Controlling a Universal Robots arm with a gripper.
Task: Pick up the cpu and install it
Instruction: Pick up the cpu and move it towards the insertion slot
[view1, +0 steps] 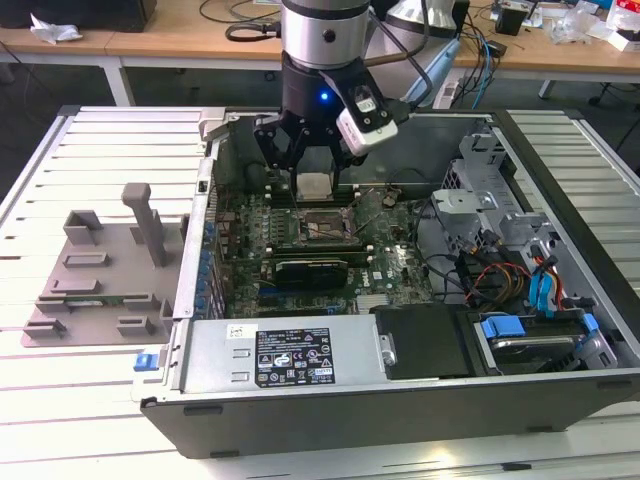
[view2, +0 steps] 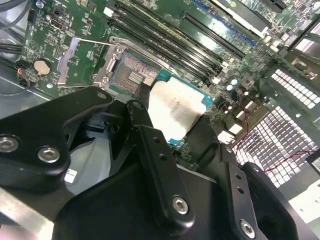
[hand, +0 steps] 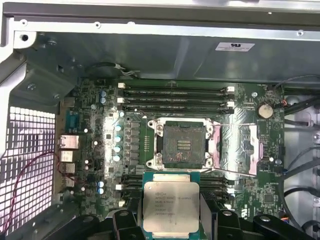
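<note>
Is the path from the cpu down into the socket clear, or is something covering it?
Nothing visible blocks it. The end effector holds the cpu over the motherboard, offset from the socket, whose retention frame is swung open, leaving the contacts bare.

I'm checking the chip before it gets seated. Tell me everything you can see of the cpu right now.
The cpu is a small flat square chip. It has a pale silvery-grey metal top with faint print and dull smudges, on a thin green board that shows as a rim. It lies flat, top up, clamped at two opposite edges by the black fingers of the gripper. It hangs above the motherboard beside the open socket, not seated in it.
</note>
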